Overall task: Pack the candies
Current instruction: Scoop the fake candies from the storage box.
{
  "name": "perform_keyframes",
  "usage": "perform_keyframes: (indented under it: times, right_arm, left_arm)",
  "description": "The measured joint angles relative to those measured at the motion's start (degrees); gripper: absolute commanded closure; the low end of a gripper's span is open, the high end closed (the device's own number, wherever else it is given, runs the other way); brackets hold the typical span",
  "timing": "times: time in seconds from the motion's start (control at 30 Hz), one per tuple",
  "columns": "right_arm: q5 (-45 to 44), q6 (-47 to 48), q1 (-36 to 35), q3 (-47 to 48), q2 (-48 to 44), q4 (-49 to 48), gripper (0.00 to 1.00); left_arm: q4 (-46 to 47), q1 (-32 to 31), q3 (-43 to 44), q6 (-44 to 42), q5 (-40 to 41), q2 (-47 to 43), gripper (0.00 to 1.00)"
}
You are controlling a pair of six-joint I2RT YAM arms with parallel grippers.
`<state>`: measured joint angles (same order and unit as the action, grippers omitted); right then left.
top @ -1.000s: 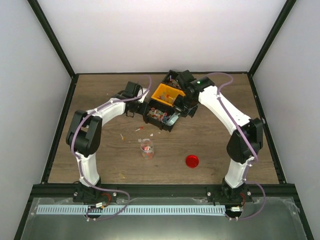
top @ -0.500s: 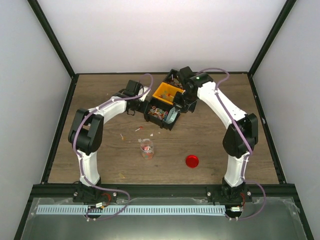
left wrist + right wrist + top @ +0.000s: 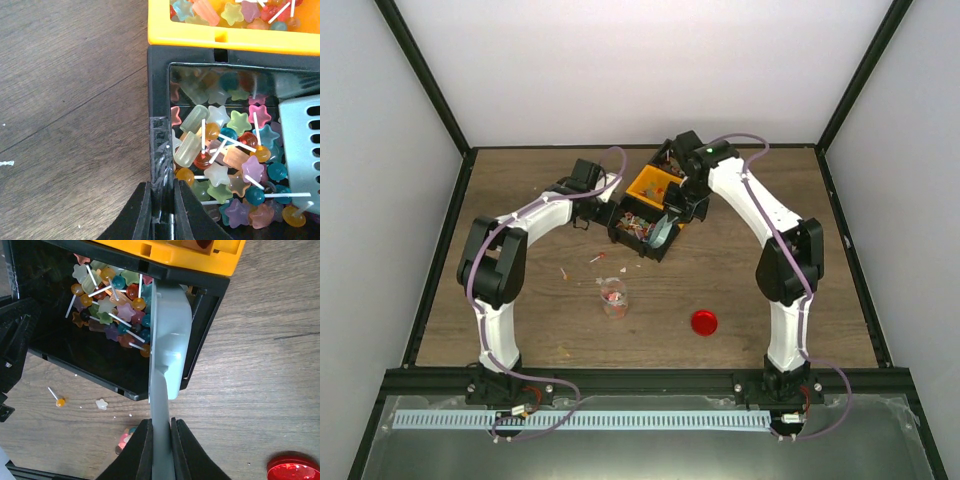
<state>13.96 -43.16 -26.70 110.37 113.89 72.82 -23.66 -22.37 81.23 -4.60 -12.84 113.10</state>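
The candies [image 3: 225, 165] are small stars, rounds and lollipops in mixed colours, lying in a black bin [image 3: 620, 235]. They also show in the right wrist view [image 3: 112, 305]. My left gripper [image 3: 162, 187] is shut on the black bin's wall [image 3: 161, 135]. My right gripper [image 3: 161, 422] is shut on the handle of the teal scoop [image 3: 167, 340]. The scoop's blade reaches into the bin among the candies. A small clear jar [image 3: 612, 296] holding a few candies stands on the table in front of the bin.
A yellow bin [image 3: 655, 185] with more sweets sits against the black bin's far side. A red round lid [image 3: 704, 321] lies to the right of the jar. Loose candies [image 3: 600, 260] lie scattered on the wood between bin and jar.
My right arm has swung to the left and the scoop has shifted a little further into the black bin. The left arm has barely moved.
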Motion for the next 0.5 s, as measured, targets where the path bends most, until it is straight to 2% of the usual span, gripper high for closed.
perform_keyframes:
  times: [0.3, 0.5]
  right_arm:
    - [1.3, 0.5, 0.4, -4.1, -0.5, -3.1, 0.99]
    - [6.2, -1.5, 0.7, -13.4, -2.4, -14.1, 0.99]
  left_arm:
    - [-0.7, 0.3, 0.7, -0.6, -1.6, 0.5, 0.96]
    - [-1.1, 0.3, 1.2, -0.8, -2.0, 0.8, 0.96]
